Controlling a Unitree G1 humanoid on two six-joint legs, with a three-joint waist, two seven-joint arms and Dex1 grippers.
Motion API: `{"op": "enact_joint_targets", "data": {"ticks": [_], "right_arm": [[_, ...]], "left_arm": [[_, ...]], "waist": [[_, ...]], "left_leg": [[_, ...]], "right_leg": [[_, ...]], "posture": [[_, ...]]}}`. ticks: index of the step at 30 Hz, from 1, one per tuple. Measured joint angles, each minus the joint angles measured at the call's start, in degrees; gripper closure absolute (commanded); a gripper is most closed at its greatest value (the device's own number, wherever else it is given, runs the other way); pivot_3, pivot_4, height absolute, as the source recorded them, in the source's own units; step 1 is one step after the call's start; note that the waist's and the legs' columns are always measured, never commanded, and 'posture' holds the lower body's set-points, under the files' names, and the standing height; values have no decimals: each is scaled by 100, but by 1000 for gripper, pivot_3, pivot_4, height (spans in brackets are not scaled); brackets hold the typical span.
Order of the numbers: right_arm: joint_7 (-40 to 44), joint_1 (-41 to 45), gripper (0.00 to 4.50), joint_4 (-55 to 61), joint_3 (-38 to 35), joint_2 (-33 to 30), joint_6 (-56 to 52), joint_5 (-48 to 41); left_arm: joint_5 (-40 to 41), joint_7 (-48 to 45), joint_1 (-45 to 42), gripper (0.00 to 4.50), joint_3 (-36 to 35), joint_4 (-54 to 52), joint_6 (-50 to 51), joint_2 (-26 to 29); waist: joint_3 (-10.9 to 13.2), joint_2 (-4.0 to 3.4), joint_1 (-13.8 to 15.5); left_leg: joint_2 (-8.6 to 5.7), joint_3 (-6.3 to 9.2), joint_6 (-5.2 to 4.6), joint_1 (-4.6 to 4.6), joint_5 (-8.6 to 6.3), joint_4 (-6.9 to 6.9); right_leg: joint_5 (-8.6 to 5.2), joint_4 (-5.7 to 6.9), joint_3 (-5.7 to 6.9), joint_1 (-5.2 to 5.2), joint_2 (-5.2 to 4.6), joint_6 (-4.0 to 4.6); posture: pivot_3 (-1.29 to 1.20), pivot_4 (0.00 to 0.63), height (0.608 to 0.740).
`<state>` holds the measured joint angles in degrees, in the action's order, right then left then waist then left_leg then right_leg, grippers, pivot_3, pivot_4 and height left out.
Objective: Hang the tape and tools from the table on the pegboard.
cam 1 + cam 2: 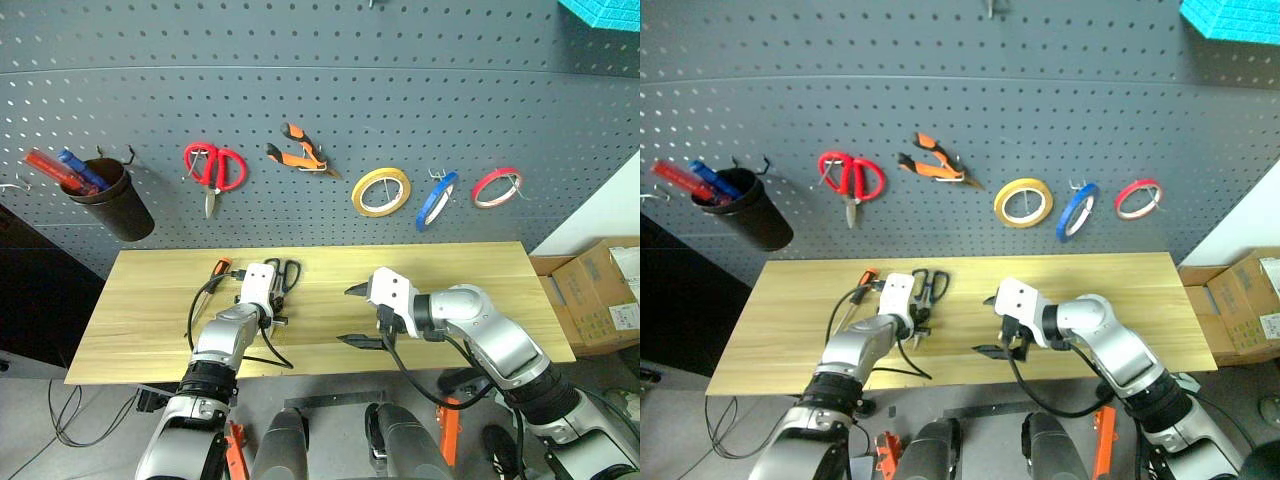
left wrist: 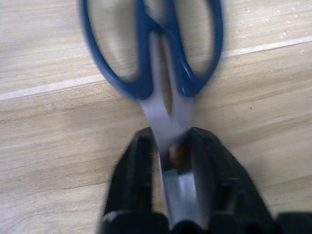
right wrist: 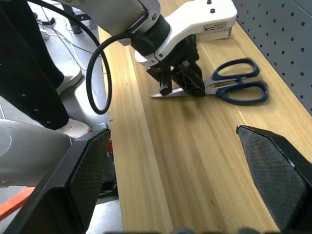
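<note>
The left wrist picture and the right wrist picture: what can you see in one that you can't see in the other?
Left wrist view alone: a close look at the left gripper, its two black fingers shut on the blades of the scissors, just below the blue handles.

Right wrist view alone: the right gripper with its fingers wide apart and nothing between them, the pegboard behind the table edge, a black cable and the floor.

Both: the blue-handled scissors lying on the light wooden table, pinched by the left gripper.
</note>
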<state>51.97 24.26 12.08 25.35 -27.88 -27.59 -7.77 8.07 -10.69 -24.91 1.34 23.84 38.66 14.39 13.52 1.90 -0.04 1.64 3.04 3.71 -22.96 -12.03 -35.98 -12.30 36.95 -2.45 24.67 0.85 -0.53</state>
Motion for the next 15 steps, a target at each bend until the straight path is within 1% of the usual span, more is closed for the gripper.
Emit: {"op": "enact_joint_targets", "data": {"ticks": [4,7,11,13,15], "right_arm": [[13,3,0,-5,-10,0,10,-3],[14,-1,0,-3,-130,-1,10,-21],[-113,-140,0,76,-419,59,10,-132],[-260,-250,0,184,-639,252,13,-262],[-417,-319,0,314,-776,477,30,-388]], "left_arm": [[-11,-2,127,4005,-107,-202,85,-62],[17,2,418,4005,-179,-636,231,-98],[-66,63,1173,4005,-169,-1660,207,-58],[-122,171,1538,4005,-189,-2304,25,-87],[-162,296,1792,4005,-218,-2869,-187,-157]], "waist": [[0,0,-2],[0,0,1],[-2,3,7],[-3,4,26],[-6,4,57]], "left_leg": [[0,0,1,-1,-1,3],[1,1,4,-5,-3,6],[4,2,9,-14,-6,15],[6,8,10,-42,-6,11],[6,11,10,-51,-5,5]], "right_leg": [[1,-4,0,0,0,-2],[13,-5,1,2,0,-31],[11,-5,2,19,-1,-35],[12,3,6,48,-1,-36],[13,6,7,57,-1,-37]], "posture": [[108,234,740],[118,214,740],[141,183,740],[154,169,740],[168,158,740]]}}
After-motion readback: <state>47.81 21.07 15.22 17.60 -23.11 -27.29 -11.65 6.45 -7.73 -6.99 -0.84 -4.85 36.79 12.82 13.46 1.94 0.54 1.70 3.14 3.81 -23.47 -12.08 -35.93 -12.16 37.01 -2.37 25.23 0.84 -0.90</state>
